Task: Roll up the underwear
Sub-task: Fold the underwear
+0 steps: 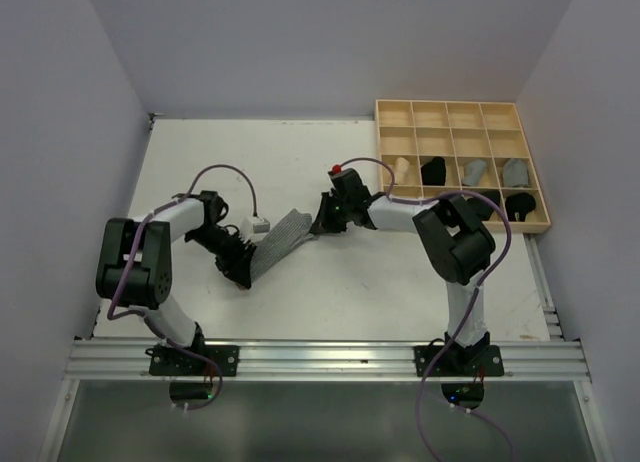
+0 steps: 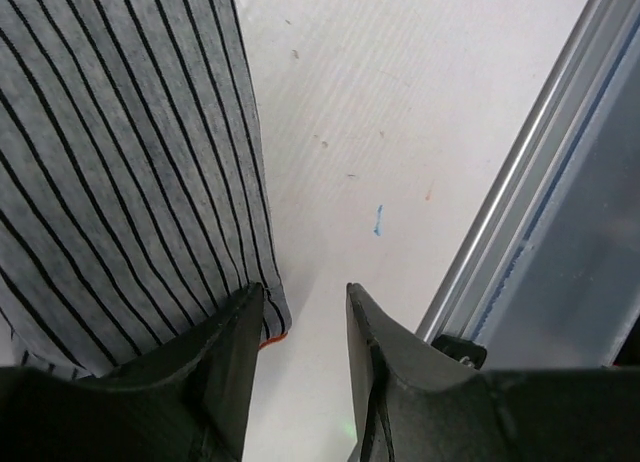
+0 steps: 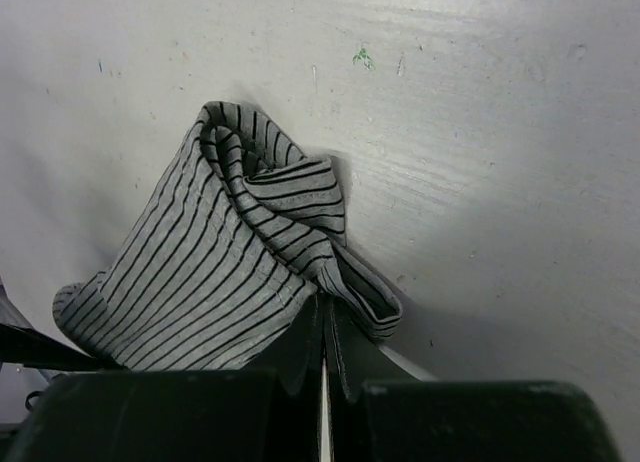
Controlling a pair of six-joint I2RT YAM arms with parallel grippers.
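Observation:
A grey underwear with thin black stripes point(image 1: 281, 239) lies stretched on the white table between my two grippers. My right gripper point(image 1: 322, 222) is shut on its far end; in the right wrist view the cloth point(image 3: 215, 272) bunches into folds just ahead of the closed fingertips point(image 3: 325, 304). My left gripper point(image 1: 240, 269) is open at the near end. In the left wrist view its left finger point(image 2: 235, 332) rests over the corner of the striped cloth point(image 2: 120, 162), and the gap between the fingers point(image 2: 305, 294) shows bare table.
A pale wooden grid tray point(image 1: 460, 103) stands at the back right, holding a tan roll point(image 1: 402, 168), black rolls point(image 1: 433, 169) and grey rolls point(image 1: 474, 170). An aluminium rail point(image 1: 320, 357) runs along the near edge and also shows in the left wrist view point(image 2: 520, 182).

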